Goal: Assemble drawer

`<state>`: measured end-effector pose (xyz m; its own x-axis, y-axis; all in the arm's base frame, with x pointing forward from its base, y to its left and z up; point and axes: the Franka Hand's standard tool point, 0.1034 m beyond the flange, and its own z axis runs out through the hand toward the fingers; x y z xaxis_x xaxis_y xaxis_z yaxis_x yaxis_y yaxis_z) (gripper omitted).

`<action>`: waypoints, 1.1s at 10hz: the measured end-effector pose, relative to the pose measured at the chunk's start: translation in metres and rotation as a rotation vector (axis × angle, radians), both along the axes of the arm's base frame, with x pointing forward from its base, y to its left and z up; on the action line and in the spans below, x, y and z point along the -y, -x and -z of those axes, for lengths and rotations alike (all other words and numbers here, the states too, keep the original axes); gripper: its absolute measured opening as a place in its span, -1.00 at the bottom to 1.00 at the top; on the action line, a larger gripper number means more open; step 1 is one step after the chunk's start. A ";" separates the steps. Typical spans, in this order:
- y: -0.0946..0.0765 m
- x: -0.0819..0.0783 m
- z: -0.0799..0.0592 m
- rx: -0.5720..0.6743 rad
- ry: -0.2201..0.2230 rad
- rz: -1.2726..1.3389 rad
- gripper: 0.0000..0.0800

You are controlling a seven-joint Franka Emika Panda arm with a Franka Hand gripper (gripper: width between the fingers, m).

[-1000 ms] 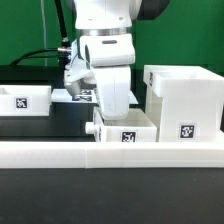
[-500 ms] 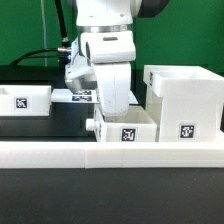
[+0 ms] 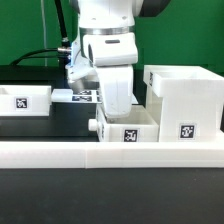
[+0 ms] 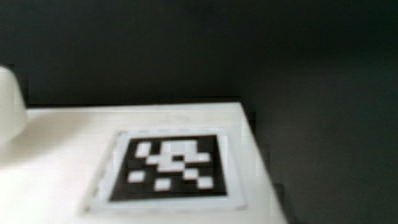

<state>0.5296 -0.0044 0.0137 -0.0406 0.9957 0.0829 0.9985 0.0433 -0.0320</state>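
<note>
Exterior view: drawer in three separate parts on the black tabletop [image 3: 62, 122].
- Housing [image 3: 186, 98]: at the view's right, upright, open top, one tag low on its front face.
- Mid tray [image 3: 140, 127]: just beside the housing on its left side; whether they touch, cannot tell. Open top, tag on front wall, knob [image 3: 93, 127] sticking out toward the view's left.
- Left tray [image 3: 26, 101]: far left, well apart from the other two, tag on its near wall.
- Rail [image 3: 110, 153]: long and low, runs across the front of all parts.
- Marker board [image 3: 82, 96]: flat on the tabletop behind, partly hidden by the arm.

Arm [image 3: 106, 50]: upright over the mid tray, hand reaching down to the tray's left rim. Jaws hidden behind the hand and the tray wall; spread or clenched, cannot tell.

Wrist view: blurred. A white face [image 4: 71, 135] with one tag [image 4: 171, 165], dark tabletop beyond. Which part this face belongs to, cannot tell. Rounded white shape [image 4: 7, 100] at the frame edge, unidentified.
</note>
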 end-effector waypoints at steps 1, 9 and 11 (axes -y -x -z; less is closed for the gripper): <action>0.000 -0.004 0.000 0.000 -0.001 0.005 -0.90; -0.003 -0.005 0.002 0.011 -0.003 0.038 -0.90; -0.004 -0.010 0.002 0.012 -0.003 0.078 -0.90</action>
